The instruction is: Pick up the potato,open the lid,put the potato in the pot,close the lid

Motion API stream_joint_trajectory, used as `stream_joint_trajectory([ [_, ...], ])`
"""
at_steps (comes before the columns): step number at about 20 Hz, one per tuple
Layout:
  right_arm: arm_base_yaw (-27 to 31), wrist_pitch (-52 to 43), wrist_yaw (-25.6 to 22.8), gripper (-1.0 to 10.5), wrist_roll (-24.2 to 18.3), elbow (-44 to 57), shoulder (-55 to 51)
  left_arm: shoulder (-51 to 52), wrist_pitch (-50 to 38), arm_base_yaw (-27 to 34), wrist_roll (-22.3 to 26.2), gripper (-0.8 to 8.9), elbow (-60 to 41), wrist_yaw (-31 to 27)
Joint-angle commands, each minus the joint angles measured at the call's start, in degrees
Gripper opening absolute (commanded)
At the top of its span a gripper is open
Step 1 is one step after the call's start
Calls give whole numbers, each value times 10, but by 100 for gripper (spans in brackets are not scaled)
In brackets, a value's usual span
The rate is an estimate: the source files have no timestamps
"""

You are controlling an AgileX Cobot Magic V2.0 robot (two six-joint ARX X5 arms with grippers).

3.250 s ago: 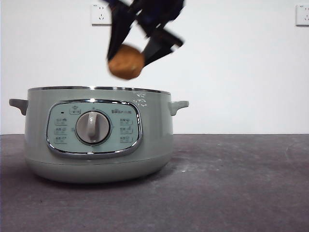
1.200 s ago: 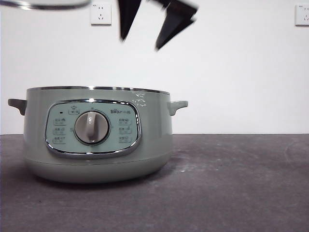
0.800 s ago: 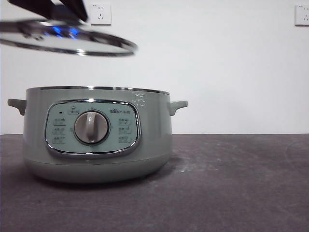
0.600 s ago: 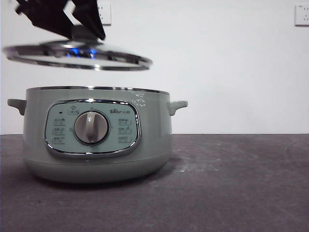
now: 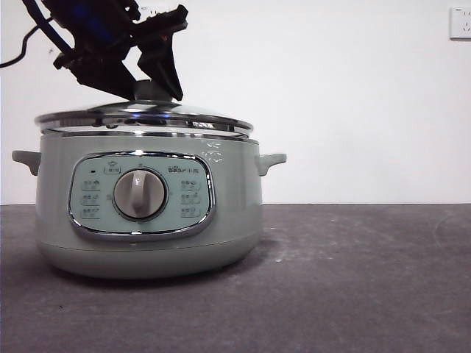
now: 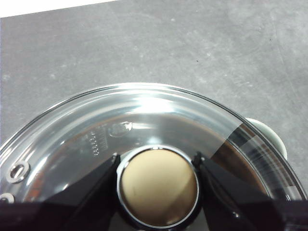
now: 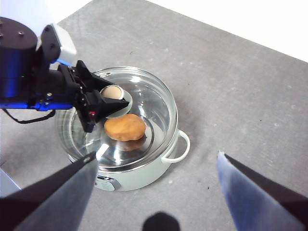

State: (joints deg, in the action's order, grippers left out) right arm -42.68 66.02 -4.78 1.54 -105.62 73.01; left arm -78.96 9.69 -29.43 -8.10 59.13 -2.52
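The sage-green pot (image 5: 147, 220) stands at the left of the table. The glass lid (image 5: 143, 118) is just above its rim, slightly tilted; it does not rest fully yet. My left gripper (image 5: 151, 90) is shut on the lid's knob (image 6: 159, 185), one jaw on each side. Through the glass, the right wrist view shows the orange-brown potato (image 7: 125, 127) lying inside the pot (image 7: 144, 173), with the left gripper (image 7: 103, 103) on the knob. My right gripper (image 7: 155, 158) hangs open and empty high above the pot.
Grey table (image 5: 368, 279) stretches to the right of the pot. A white wall with sockets (image 5: 461, 22) stands behind. The pot's side handle (image 5: 272, 160) sticks out to the right.
The left gripper has brought the lid down and to the right, from above the pot's left side to just above its rim. The right gripper, which released the potato earlier, has left the front view.
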Motion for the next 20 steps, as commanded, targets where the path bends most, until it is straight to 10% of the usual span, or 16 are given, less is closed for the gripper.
stream_joint_trajectory([
  [1,-1,-3,-3,409,5,1,1,-9,-24,-4,-12,-9,3,0],
  [18,-1,2,-2,409,8,1,1,-23,12,-13,-12,2,3,-4],
  [20,-1,5,-2,409,10,1,1,-23,13,-13,-7,146,3,-4],
])
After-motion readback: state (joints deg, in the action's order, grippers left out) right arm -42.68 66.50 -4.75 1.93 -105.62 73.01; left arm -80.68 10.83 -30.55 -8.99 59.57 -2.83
